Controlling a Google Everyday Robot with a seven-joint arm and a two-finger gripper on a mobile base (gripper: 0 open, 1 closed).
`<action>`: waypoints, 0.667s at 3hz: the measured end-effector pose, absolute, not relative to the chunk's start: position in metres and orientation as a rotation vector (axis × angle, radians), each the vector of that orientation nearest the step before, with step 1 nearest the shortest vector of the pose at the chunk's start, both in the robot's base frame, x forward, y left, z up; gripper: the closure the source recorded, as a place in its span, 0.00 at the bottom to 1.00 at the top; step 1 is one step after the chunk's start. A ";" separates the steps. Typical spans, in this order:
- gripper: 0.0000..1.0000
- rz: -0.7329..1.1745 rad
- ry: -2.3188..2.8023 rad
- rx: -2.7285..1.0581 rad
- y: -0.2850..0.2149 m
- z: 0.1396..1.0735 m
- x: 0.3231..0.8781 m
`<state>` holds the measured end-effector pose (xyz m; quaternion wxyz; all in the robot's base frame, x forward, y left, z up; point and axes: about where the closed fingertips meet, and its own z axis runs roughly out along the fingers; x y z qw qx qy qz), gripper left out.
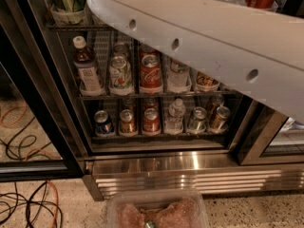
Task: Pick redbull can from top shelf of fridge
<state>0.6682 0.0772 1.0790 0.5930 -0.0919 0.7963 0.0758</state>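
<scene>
One arm (213,46) across fridge (190,165), pincer and redbull can unseen

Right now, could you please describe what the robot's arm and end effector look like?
The arm is a broad, smooth white link with a rounded end and three small dark round holes spaced along its side. No cables, labels or other markings show on it. The end effector lies outside the picture, so its look cannot be described.

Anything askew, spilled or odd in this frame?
Nothing tipped or spilled; visible drinks stand upright. Loose cables sprawl on the floor, lower left. The white arm covers the upper fridge; the gripper is out of view.
</scene>
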 end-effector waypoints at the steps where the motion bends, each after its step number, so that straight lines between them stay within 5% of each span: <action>1: 1.00 0.189 1.853 -0.214 0.077 1.081 0.667; 2: 1.00 0.205 1.853 -0.215 0.077 1.084 0.665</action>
